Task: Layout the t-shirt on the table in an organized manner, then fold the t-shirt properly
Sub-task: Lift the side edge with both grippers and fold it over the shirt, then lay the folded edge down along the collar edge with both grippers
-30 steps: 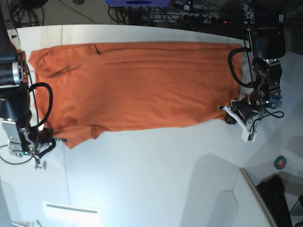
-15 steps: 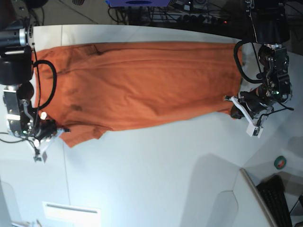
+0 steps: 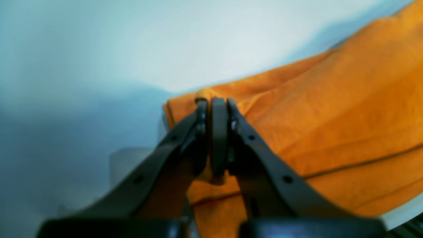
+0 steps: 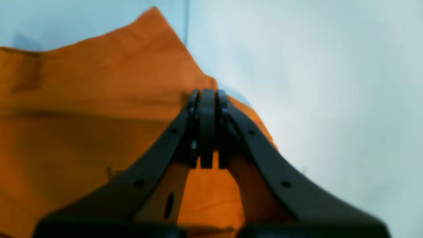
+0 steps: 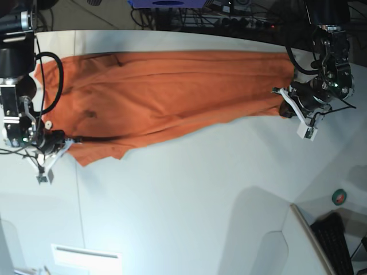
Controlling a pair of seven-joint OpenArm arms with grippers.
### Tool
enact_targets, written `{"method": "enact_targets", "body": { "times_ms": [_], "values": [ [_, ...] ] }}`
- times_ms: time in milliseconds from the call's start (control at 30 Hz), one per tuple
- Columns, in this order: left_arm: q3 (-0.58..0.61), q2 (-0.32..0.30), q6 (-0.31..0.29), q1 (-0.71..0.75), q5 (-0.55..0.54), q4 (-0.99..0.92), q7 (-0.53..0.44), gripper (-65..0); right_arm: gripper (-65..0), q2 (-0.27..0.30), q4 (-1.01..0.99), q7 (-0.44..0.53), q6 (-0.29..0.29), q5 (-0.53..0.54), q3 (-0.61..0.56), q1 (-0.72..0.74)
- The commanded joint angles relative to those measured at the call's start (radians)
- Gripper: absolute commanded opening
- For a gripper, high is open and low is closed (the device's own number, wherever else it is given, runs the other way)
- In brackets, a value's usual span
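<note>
Across the far half of the table (image 5: pixel 189 206), the t-shirt (image 5: pixel 172 91) lies stretched lengthwise from one arm to the other, its far long edge flat and straight near the table's back rim while its near edge is drawn up and inward, so the cloth narrows toward the base view's right end. That shape suggests both arms are carrying the near edge toward the far one, a lengthwise fold, and holding it taut so the layer goes over without bunching. Creases run along the length of the fabric, which fits tension applied from both ends. The bare near half of the white surface, crossed by a thin dark seam, leaves room to work.

The left gripper (image 3: pixel 213 109), on the base view's right, has its jaws pressed together on a corner of the shirt; a small nub of orange cloth pokes out above the tips in the left wrist view. The right gripper (image 4: pixel 206 99), on the base view's left, is likewise clamped on the opposite end, with fabric spreading away beneath and beside it. Pinching at the extreme corners likely keeps the folded edge straight between them
</note>
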Motion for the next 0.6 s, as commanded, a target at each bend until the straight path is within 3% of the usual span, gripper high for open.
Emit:
{"method": "enact_targets", "body": {
  "times_ms": [0, 200, 467, 567],
  "values": [
    [-0.006, -0.016, -0.002, -0.003, -0.009, 0.019, -0.016, -65.0, -65.0, 0.028, 0.028, 0.015, -0.003, -0.001, 0.008, 0.007],
    [-0.006, -0.017, -0.002, -0.001, -0.009, 0.019, -0.016, -65.0, -65.0, 0.035, 0.086, 0.015, -0.003, -0.001, 0.011, -0.070],
    [-0.008, -0.017, -0.002, -0.021, -0.009, 0.022, -0.016, -65.0, -65.0, 0.035, 0.206, 0.014, -0.003, -0.002, 0.109, -0.153],
    [-0.008, -0.017, -0.002, -0.035, -0.009, 0.048, -0.016, -65.0, -65.0, 0.035, 0.246, -0.029, -0.003, -0.004, 0.109, -0.165]
  ]
}}
